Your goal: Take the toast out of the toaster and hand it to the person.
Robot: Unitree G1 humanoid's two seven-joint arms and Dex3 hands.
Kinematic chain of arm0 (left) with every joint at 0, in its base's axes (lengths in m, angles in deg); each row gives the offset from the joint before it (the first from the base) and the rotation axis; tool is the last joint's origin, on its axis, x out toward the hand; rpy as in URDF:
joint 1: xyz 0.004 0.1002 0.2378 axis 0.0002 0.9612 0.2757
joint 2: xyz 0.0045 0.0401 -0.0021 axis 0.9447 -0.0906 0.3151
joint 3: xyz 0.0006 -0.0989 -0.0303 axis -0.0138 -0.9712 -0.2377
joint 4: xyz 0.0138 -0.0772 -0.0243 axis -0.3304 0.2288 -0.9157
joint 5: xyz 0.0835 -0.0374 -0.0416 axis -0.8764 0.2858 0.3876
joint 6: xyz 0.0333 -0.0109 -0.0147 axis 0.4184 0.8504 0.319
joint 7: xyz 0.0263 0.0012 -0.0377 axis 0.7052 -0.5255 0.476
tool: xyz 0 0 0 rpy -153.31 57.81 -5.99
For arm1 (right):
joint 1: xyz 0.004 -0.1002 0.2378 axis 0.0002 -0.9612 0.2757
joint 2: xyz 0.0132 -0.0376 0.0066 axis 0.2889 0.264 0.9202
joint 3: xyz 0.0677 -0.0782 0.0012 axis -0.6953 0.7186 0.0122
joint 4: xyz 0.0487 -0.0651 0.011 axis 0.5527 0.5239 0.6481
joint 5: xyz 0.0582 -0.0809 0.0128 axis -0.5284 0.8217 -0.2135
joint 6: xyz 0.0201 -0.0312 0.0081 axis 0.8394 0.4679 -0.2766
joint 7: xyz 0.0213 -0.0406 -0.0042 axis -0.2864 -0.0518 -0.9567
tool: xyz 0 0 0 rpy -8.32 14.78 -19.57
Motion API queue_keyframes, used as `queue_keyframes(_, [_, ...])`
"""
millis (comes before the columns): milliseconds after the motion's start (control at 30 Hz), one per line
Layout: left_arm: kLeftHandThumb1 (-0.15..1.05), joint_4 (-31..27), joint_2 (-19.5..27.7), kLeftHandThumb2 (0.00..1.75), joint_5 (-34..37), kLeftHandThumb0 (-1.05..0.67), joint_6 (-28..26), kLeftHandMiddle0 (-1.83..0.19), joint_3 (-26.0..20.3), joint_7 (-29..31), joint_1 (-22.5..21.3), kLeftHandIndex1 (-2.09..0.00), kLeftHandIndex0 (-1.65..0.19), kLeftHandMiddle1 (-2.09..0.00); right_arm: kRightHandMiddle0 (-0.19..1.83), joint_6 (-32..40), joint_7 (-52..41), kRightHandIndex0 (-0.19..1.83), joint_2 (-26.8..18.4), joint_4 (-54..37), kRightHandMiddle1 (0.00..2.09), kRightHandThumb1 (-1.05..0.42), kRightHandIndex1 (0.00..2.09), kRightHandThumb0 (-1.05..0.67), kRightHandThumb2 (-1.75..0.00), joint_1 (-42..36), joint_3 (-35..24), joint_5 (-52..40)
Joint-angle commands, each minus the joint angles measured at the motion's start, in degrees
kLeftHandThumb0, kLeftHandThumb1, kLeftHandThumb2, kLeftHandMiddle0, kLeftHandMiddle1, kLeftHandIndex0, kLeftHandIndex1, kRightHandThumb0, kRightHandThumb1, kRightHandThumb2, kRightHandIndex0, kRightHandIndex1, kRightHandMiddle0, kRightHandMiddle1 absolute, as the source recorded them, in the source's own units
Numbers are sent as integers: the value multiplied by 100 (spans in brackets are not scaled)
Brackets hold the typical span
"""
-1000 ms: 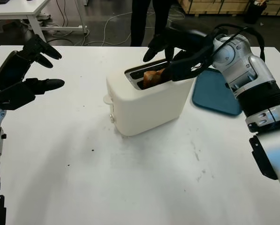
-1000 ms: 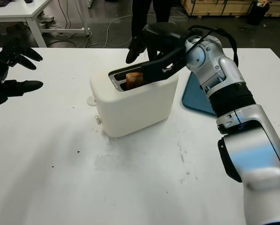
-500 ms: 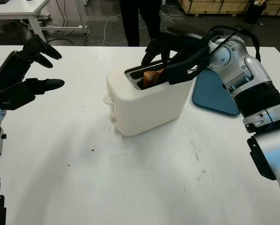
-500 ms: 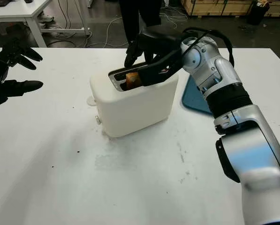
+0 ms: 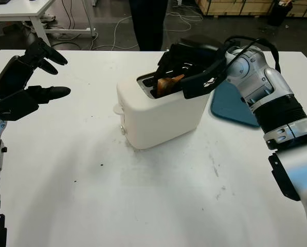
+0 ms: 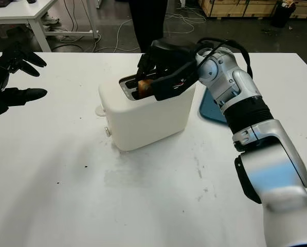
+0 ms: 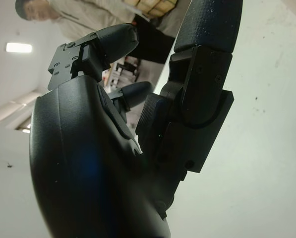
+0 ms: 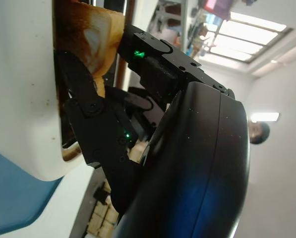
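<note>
Toast (image 5: 167, 84) sits in the slot of the cream toaster (image 5: 161, 110), which stands near the middle of the white counter (image 5: 143, 195), its browned top edge poking up above the rim. The right robot hand (image 5: 186, 69) is down on the toaster's top from the 3 o'clock side, its black fingers (image 8: 95, 134) reaching into and around the slot. From the right wrist view, one finger lies along the near face of the slice and another hooks over its far side, so the toast is between them and touching; the right robot hand is still open around the toast, which is not yet out of the slot.

At 3 o'clock from the toaster, just beside it, a blue board (image 5: 235, 105) lies flat on the counter, partly under the right arm.

The left robot hand (image 5: 24, 85) hangs above the counter's edge at 9 o'clock, well apart from the toaster, open and holding nothing. Its shell and fingers (image 7: 202, 74) show close up in the left wrist view, with bare counter beyond.

A person (image 5: 148, 23) in dark trousers stands on the floor past the counter's far edge, at 12 o'clock from the toaster. A second white table (image 5: 19, 13) is off at 10 o'clock, with cables on the floor beside it.
</note>
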Motion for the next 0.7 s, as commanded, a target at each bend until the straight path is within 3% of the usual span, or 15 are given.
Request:
queue_keyframes(0, [92,-49,-35,23,2,-105,13,0,-38,-64,47,-153,0,-166,112,104,-150,89,16,-50,4,-68,80,-21,-1,-133,19,-68])
queue_keyframes(200, [92,-27,-39,23,24,-105,45,0,-46,-53,49,-152,0,-166,123,70,-170,97,15,115,9,-67,77,-25,0,-155,155,78])
queue_keyframes(300, [92,-12,-28,23,-7,-105,46,0,-41,-73,49,-152,0,-165,130,24,-37,96,4,172,18,-69,92,-31,0,-167,188,134])
queue_keyframes(333, [92,-23,-28,23,-12,-105,25,0,-41,-78,53,-152,0,-165,125,16,40,93,12,187,34,-69,104,-33,0,-183,173,124])
queue_keyframes(400, [92,-45,-38,22,3,-105,-20,0,-48,-80,62,-152,0,-166,101,-84,319,93,25,230,99,-69,132,-39,0,-228,144,129])
queue_keyframes(500, [92,-80,-37,21,26,-105,-57,0,-48,-55,66,-153,0,-166,90,-354,814,101,12,304,151,-74,165,-54,-1,-277,147,201])
queue_keyframes(533, [92,-86,-40,21,40,-105,-65,0,-51,-46,67,-153,0,-166,89,-407,946,105,-1,311,155,-80,170,-57,-2,-275,166,249])
queue_keyframes(667, [92,-57,-41,21,48,-105,-39,0,-50,-39,64,-152,0,-165,96,-552,1446,110,-49,321,138,-91,160,-57,-10,-251,254,521])
